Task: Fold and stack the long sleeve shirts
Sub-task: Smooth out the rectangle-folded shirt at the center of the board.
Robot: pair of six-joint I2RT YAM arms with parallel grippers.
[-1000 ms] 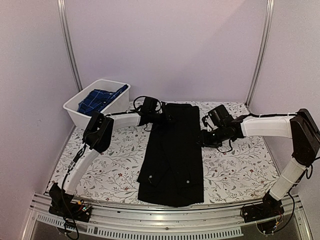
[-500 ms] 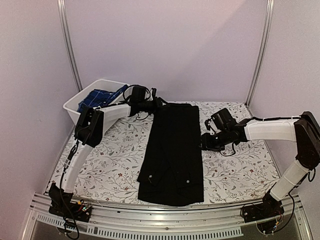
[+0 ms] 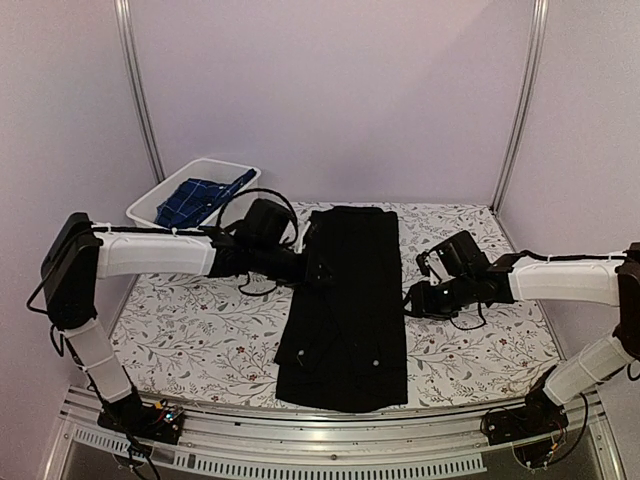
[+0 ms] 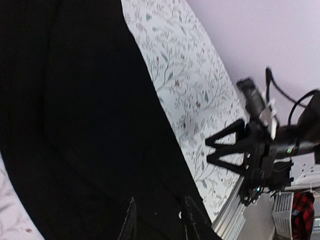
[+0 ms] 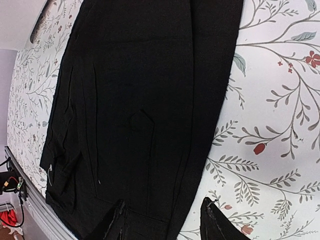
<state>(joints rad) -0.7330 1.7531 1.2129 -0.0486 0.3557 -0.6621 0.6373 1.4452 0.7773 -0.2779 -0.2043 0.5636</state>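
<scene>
One black shirt (image 3: 345,300) lies lengthwise on the tabletop (image 3: 200,330); left fingers (image 3: 318,268) at its nine o'clock edge, right fingers (image 3: 412,300) at three, both pairs apart. Plaid shirt (image 3: 195,200) in tub (image 3: 141,212) at ten.

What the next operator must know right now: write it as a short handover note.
Left end effector: open, at the black shirt's left edge, mid-length.
Right end effector: open, at its right edge, holding nothing.
Black shirt: flat on the table, sleeves already folded in, a long strip.
Blue plaid shirt: crumpled in the white tub.
Left: fold the black shirt crosswise, then fold the plaid and stack.
</scene>
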